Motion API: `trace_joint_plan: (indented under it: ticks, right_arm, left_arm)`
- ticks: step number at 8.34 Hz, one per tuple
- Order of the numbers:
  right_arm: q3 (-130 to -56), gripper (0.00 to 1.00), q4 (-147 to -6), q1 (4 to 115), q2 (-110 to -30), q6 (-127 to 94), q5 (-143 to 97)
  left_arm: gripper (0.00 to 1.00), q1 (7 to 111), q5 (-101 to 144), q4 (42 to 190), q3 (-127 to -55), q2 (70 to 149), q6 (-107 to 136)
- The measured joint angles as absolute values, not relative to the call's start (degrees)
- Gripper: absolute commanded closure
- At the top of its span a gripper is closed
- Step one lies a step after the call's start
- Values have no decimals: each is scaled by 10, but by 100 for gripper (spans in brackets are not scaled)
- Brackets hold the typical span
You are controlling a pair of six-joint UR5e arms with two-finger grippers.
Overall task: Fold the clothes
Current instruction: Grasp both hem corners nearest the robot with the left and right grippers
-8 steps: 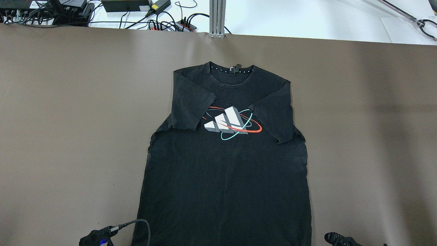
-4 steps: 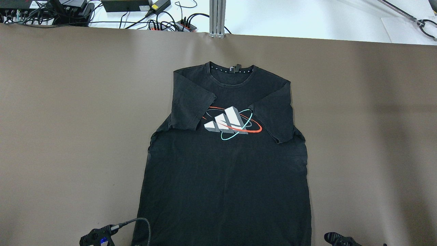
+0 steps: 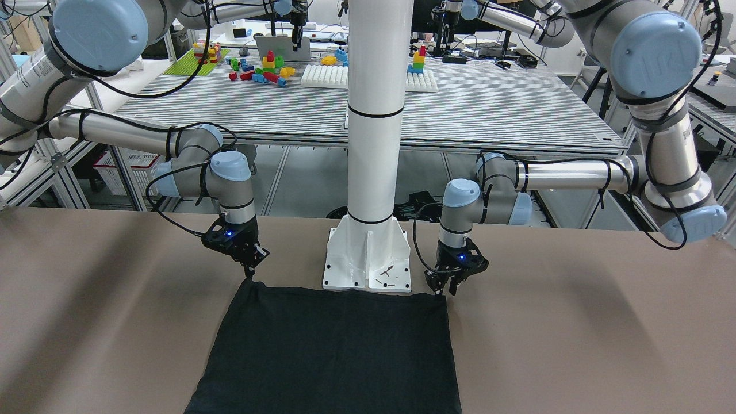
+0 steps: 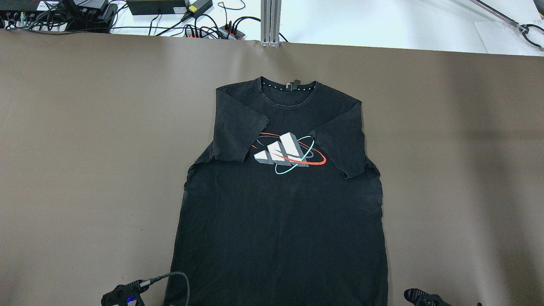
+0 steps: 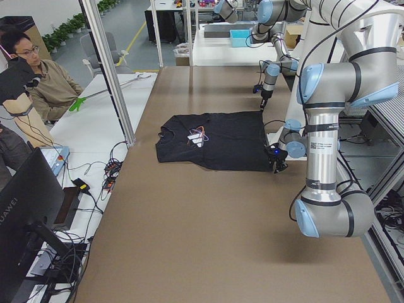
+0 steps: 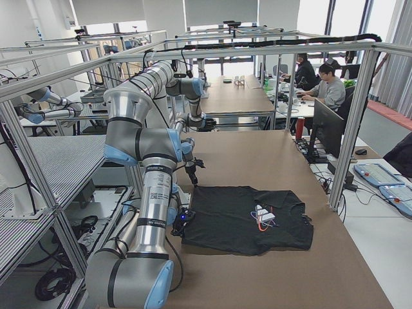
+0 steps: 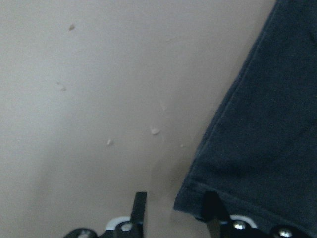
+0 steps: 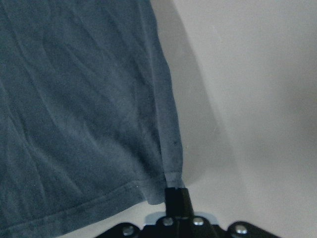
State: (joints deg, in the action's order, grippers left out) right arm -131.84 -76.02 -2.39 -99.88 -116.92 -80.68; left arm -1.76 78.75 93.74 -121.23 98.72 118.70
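The black T-shirt (image 4: 280, 221) lies flat on the brown table, collar away from me, sleeves folded in over a white, red and teal print. Its hem (image 3: 345, 299) lies just in front of the white pole's base. My left gripper (image 3: 447, 289) is open at the hem corner; in the left wrist view (image 7: 176, 206) one finger (image 7: 216, 214) overlaps the corner and the other rests on bare table. My right gripper (image 3: 250, 273) is shut at the other hem corner; in the right wrist view (image 8: 177, 196) its closed fingers meet the corner of the fabric (image 8: 74, 99).
The white pole's base (image 3: 368, 259) stands between the two grippers, right behind the hem. Cables and power strips (image 4: 204, 25) lie beyond the table's far edge. A person (image 5: 44, 82) sits at the far side. Bare brown table (image 4: 85, 148) lies on both sides of the shirt.
In the overhead view my left gripper has stayed in about the same place. The shirt and the right gripper have not moved.
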Motion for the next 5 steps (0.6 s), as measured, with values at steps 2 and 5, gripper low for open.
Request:
trace_joint_plan:
  ticks: [2,5]
  right_arm:
    - [-1318,100,-760,-24,-999,-1169,-807]
    - [-1318,100,-760,-24,-999,-1169,-807]
  left_arm:
    - [77,-18,788,938,-1208,989,1185]
    - [100,-16,788,939,-1205,992,1185]
